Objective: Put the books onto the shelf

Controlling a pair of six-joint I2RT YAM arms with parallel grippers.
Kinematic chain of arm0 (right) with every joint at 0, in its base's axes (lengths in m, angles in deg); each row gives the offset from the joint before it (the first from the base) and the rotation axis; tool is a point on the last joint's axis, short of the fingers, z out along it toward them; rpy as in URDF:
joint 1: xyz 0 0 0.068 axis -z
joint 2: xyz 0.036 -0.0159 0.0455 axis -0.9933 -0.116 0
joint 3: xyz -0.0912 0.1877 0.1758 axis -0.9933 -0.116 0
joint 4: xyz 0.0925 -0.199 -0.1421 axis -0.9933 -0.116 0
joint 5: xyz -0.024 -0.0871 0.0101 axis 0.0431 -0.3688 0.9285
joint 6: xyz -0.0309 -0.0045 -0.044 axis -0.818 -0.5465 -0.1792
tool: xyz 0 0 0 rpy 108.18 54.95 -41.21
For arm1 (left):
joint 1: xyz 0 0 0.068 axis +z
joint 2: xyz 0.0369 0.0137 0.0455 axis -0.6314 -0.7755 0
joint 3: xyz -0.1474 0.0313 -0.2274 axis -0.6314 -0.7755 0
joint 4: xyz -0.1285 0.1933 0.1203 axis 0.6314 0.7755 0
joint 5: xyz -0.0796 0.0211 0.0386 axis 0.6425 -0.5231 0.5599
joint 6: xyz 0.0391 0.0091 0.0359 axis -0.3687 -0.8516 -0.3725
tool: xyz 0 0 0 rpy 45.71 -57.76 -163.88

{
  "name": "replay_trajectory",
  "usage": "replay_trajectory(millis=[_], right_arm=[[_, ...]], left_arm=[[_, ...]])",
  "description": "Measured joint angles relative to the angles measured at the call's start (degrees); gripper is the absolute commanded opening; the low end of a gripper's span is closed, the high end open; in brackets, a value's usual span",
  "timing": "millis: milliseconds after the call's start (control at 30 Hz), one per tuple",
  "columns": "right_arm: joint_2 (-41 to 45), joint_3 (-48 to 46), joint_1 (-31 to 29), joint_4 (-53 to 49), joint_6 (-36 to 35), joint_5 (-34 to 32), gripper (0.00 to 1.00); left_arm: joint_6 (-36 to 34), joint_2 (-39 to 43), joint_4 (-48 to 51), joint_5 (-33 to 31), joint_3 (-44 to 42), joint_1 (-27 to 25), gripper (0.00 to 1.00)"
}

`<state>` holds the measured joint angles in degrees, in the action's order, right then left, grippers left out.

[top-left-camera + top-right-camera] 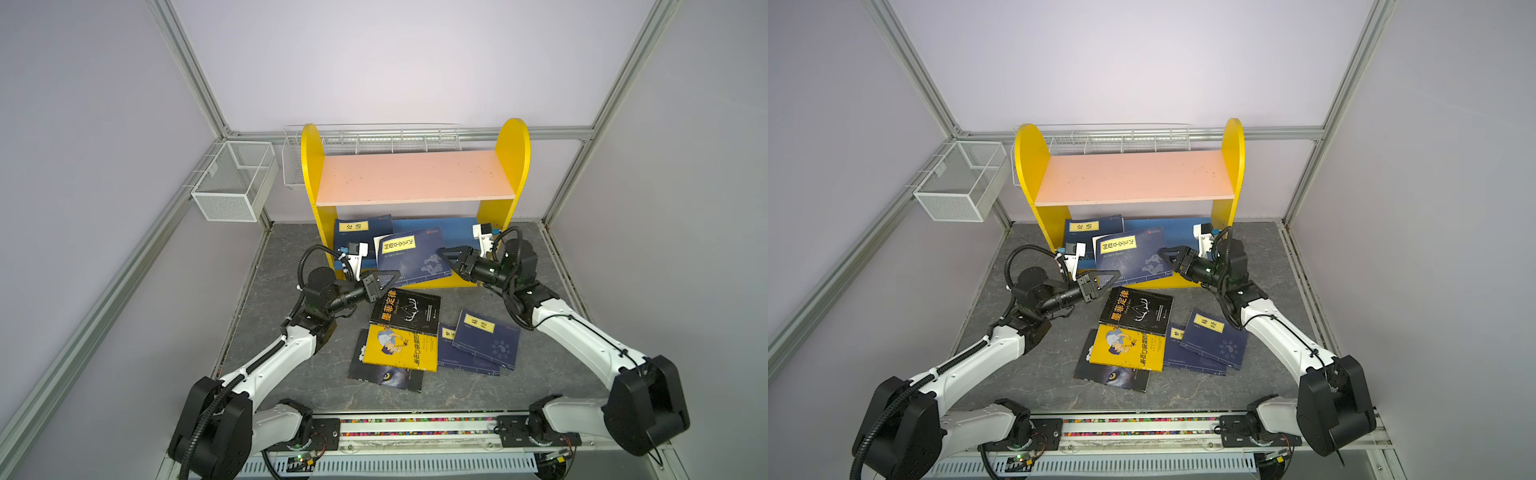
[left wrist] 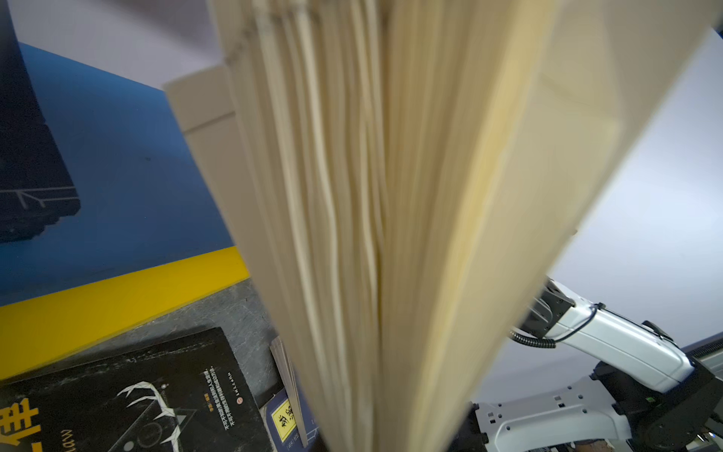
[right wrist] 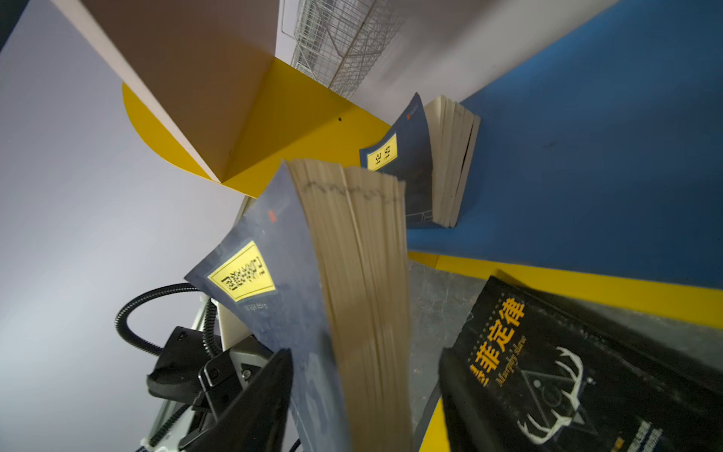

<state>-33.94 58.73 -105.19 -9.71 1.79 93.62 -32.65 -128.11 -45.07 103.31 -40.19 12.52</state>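
1 navy bk (image 1: 413,257) tilted, long axis along shelf (image 1: 415,176).

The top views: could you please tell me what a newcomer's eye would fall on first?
The yellow shelf stands at the back, its pink board bare. At its front a navy book tilts over the blue board, the left gripper shut on its corner and the right gripper at its opposite edge. Five loose books lie overlapping before it.

Robot lab test cell; aluminium-profile frame (image 1: 192,66), plain lilac panels (image 1: 395,62); left arm (image 1: 286,353), right arm (image 1: 582,332) on 1 rail (image 1: 415,432)
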Motion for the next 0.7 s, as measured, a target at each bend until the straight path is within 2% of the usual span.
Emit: replay_trajectory(millis=[33,167,400,533,567,600,667,700], right_arm=[[0.0,-0.1,0.0,-0.6,-0.3,0.3,0.69],[-0.5,-0.7,0.0,-0.2,-0.9,3.2,0.52],[-2.2,-3.6,-0.2,8.6,1.6,7.9,0.35],[-4.0,-3.7,-1.0,13.2,3.3,8.8,0.17],[-4.1,-3.7,-1.2,14.0,3.7,8.8,0.15],[-4.1,-3.7,-1.3,14.5,3.7,8.8,0.13],[-3.9,-3.7,-1.6,14.6,3.5,8.5,0.1],[-3.7,-3.6,-1.9,14.2,3.3,8.0,0.09]], left_arm=[[0.0,0.3,0.0,-0.3,0.0,0.0,0.0],[0.0,0.9,0.1,-0.9,0.0,0.0,0.0],[0.0,0.8,0.4,-1.1,0.0,0.0,0.0],[0.0,0.7,0.7,-1.5,-0.2,0.3,0.0],[0.0,0.7,1.0,-1.6,-0.2,0.4,0.04],[0.0,0.7,1.4,-1.9,-0.3,0.5,0.17],[-0.5,1.0,2.5,-3.3,-0.4,0.4,0.58],[-0.9,1.4,3.8,-4.3,-0.4,0.4,0.72]])
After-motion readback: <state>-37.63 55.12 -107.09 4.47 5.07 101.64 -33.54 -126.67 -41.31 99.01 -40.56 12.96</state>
